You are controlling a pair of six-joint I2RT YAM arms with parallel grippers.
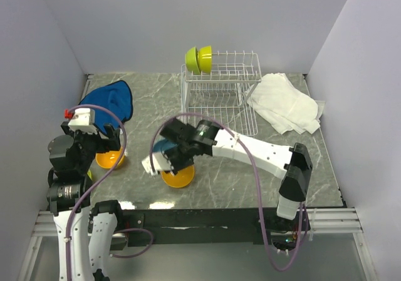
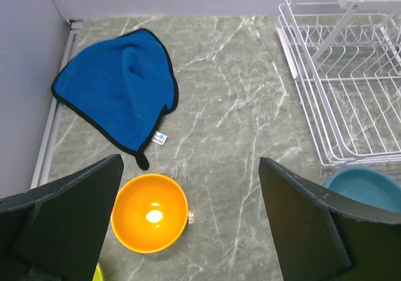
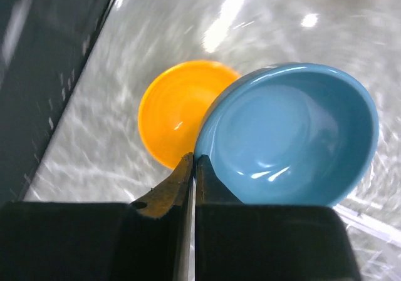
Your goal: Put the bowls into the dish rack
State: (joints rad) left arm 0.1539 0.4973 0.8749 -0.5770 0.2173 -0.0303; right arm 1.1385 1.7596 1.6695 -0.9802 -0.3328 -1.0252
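My right arm stretches from lower right toward centre of the overhead view. Its right gripper (image 3: 194, 166) is clamped on the rim of the glossy light blue plastic bowl (image 3: 288, 137), with a round orange plastic bowl (image 3: 172, 115) on the table beneath. My left gripper (image 2: 190, 163) hangs spread wide above a second orange bowl (image 2: 150, 212) at lower left. Beyond, the blue cloth (image 2: 119, 87) carries a white tag (image 2: 160, 138), too small to read. At top centre, two lime green bowls (image 1: 199, 59) stand on edge in the white wire dish rack (image 1: 219, 99).

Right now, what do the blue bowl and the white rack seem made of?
The small round light blue bowl looks like plastic, glossy, with sharp light glints inside. The white rectangular wire dish rack shows thin rods, probably coated metal, smooth white finish; coating unconfirmed.
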